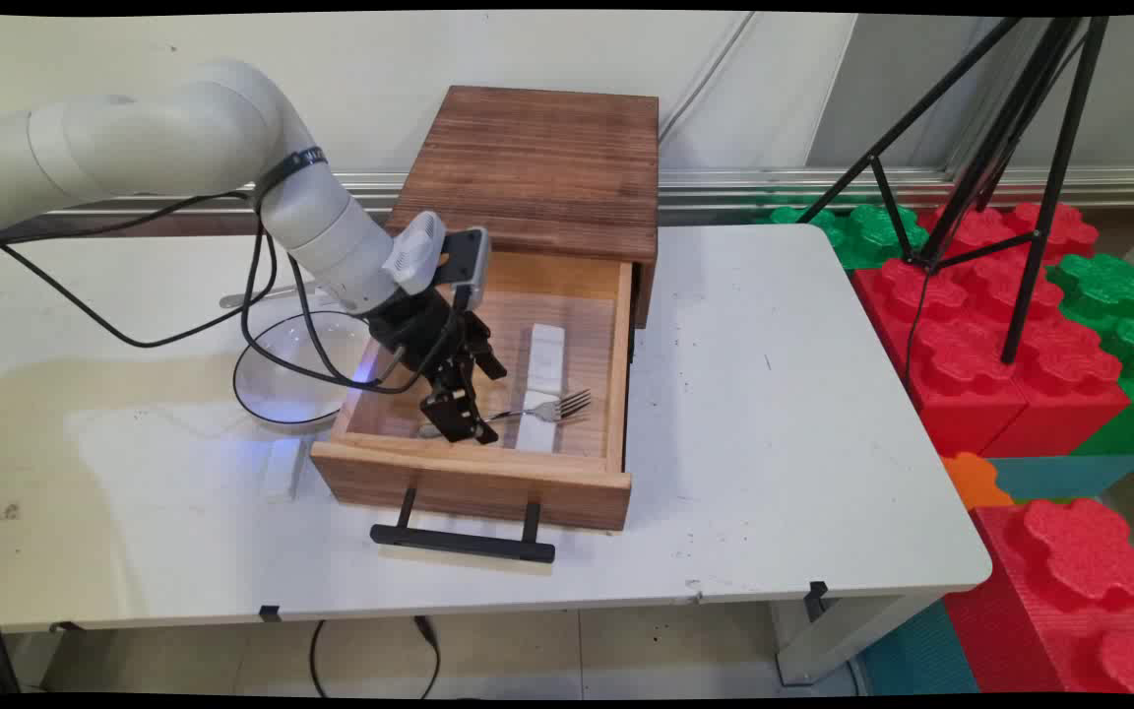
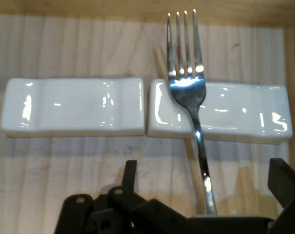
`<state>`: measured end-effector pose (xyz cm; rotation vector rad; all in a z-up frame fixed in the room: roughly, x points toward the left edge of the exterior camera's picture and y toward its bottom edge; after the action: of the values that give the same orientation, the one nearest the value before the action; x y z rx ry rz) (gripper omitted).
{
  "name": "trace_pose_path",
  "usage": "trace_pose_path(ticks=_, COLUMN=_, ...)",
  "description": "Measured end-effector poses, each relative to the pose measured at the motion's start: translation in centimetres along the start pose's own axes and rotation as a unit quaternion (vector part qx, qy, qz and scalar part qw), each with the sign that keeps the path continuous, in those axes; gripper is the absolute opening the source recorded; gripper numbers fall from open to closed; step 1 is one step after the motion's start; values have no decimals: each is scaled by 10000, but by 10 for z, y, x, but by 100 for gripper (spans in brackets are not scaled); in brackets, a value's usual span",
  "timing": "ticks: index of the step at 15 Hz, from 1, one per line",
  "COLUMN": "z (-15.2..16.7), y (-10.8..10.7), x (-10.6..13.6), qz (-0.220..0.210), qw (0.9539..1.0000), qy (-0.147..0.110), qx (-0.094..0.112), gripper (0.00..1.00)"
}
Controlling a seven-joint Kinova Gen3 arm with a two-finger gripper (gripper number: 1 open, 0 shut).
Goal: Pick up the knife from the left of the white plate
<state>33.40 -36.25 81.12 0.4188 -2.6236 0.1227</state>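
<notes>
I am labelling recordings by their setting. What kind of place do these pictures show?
Probably a robot lab or test room, not a home kitchen: a white table carries a small wooden drawer unit, a black tripod stands beside it, and large foam blocks are stacked at the right.

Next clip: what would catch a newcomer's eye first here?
The gripper reaching down into the open wooden drawer at the table's middle, at the handle end of a metal fork. The fork lies across one of two white ceramic rests set end to end on the drawer floor. A glass bowl sits on the table beside the drawer, under the arm.
</notes>
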Motion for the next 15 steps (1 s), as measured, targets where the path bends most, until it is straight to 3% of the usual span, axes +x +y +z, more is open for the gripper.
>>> trace_pose_path(ticks=9, z=-33, y=-2, x=5, qz=142, qw=9994, qy=140, qx=278, gripper=100)
trace_pose_path(ticks=15, z=-77, y=6, x=-2, qz=193, qw=9986, qy=283, qx=398, gripper=100)
